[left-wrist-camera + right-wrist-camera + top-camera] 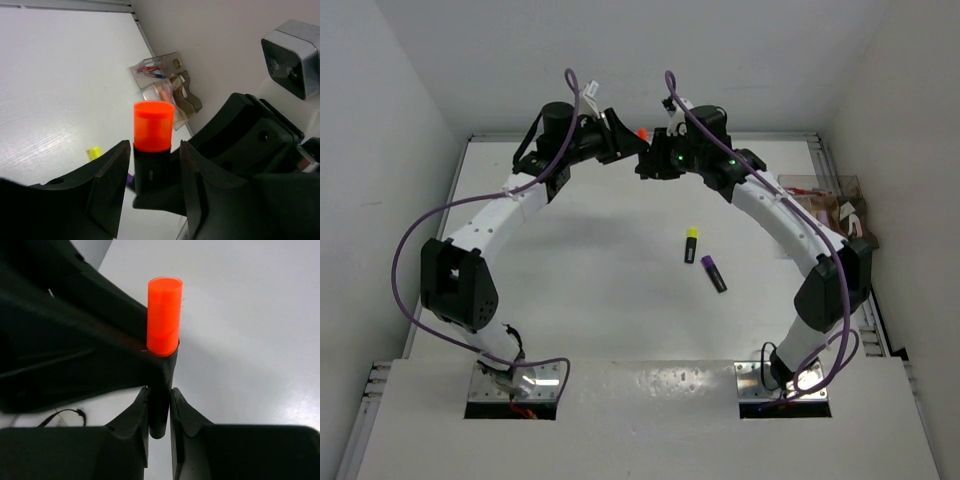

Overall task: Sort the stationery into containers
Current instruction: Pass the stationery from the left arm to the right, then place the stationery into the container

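Gripping the orange-capped highlighter above the far middle of the bench, well left of the clear tray; being let go just under the cap by the left gripper, pinched shut low on the black barrel by the right gripper. Could twist or drop if pulled apart before the left jaws are clear, or if released too soon on one side.

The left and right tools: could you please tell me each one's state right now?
Left tool: opening around the orange-capped highlighter.
Right tool: closed on the same highlighter's black body.
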{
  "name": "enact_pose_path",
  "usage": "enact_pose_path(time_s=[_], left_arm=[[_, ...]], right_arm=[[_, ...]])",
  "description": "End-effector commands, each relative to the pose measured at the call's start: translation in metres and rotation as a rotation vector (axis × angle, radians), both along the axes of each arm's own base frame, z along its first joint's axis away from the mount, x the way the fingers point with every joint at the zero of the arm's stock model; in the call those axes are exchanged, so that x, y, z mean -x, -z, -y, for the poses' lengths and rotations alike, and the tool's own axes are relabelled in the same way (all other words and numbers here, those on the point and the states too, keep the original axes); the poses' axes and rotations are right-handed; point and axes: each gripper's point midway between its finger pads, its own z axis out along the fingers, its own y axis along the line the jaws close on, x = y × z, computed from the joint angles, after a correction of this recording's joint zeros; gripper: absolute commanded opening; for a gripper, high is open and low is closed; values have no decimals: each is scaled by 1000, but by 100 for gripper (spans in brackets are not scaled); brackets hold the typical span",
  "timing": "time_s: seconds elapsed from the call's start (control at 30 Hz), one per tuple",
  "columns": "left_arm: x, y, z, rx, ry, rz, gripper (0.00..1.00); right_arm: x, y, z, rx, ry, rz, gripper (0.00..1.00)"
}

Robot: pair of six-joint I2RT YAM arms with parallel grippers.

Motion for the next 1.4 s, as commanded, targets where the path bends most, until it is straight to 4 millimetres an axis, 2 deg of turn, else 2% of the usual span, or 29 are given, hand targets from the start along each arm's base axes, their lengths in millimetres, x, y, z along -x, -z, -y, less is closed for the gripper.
enact_pose_path(time_s=[0.0, 0.03, 0.07, 0.1, 0.17, 0.2, 0.27, 0.3, 0.33, 0.37, 0.4, 0.43, 0.47, 0.53, 0.57, 0.63, 0.67, 0.73, 0.77, 0.8, 0.9, 0.93, 0.97, 1.0, 1.03, 1.3, 1.33, 1.37], left_arm=[[15, -27, 9, 37, 59, 71, 53], [13, -25, 6, 15, 45, 78, 87], [10, -24, 3, -2, 29, 81, 100], [7, -19, -6, -31, 2, 64, 100], [-2, -16, -22, -51, -41, 58, 100], [-3, -15, -29, -66, -54, 61, 100], [-10, -12, -46, -90, -56, 85, 100], [-6, -11, -48, -132, -3, 149, 100], [-6, -8, -50, -170, 18, 192, 100], [1, 3, -46, -246, 55, 217, 100], [-1, 11, -47, -383, 81, 338, 100], [-1, 16, -44, -453, 87, 362, 100], [2, 35, -38, -531, 91, 340, 100], [1, 42, -34, -595, 74, 364, 100], [6, 63, -26, -620, 119, 318, 100], [13, 79, -18, -638, 193, 318, 100], [16, 87, -12, -641, 246, 326, 100], [14, 91, -11, -631, 213, 280, 100], [6, 92, -15, -640, 139, 276, 100], [4, 92, -18, -622, 87, 231, 100], [-3, 85, -22, -662, 41, 268, 100], [-1, 95, -21, -717, 30, 233, 100], [-5, 82, -17, -737, 36, 265, 100], [-5, 84, -15, -762, 60, 262, 100], [-1, 102, -11, -810, 93, 215, 100], [9, 122, 21, -774, 122, 142, 100], [10, 123, 25, -768, 122, 135, 100], [11, 124, 29, -763, 126, 130, 100]], right_arm=[[-12, -32, 7, -10, 37, 118, 0], [-11, -31, 12, -4, 41, 118, 0], [-7, -35, 18, 2, 46, 130, 0], [-9, -37, 29, 4, 58, 132, 0], [0, -41, 48, 36, 57, 157, 0], [-2, -42, 67, 50, 77, 162, 0], [5, -30, 95, 122, 65, 157, 0], [9, -29, 126, 152, 103, 134, 0], [11, -26, 142, 180, 108, 137, 0], [10, -21, 177, 191, 155, 121, 0], [20, -12, 190, 202, 134, 75, 0], [24, -4, 204, 264, 110, 85, 0], [24, 3, 232, 303, 146, 71, 0], [38, 27, 265, 398, 117, 32, 0], [40, 37, 291, 421, 152, -1, 0], [53, 62, 312, 450, 132, -66, 0], [56, 69, 331, 458, 163, -92, 0], [60, 88, 346, 486, 147, -127, 0], [61, 94, 358, 499, 164, -148, 0], [64, 102, 362, 503, 152, -173, 0], [65, 125, 377, 530, 126, -224, 0], [64, 134, 383, 532, 131, -248, 0], [65, 140, 387, 546, 133, -271, 0], [64, 144, 391, 550, 134, -276, 0], [64, 152, 396, 546, 143, -299, 1], [62, 190, 414, 583, 185, -382, 7], [59, 192, 415, 593, 190, -377, 9], [58, 196, 417, 596, 194, -384, 19]])
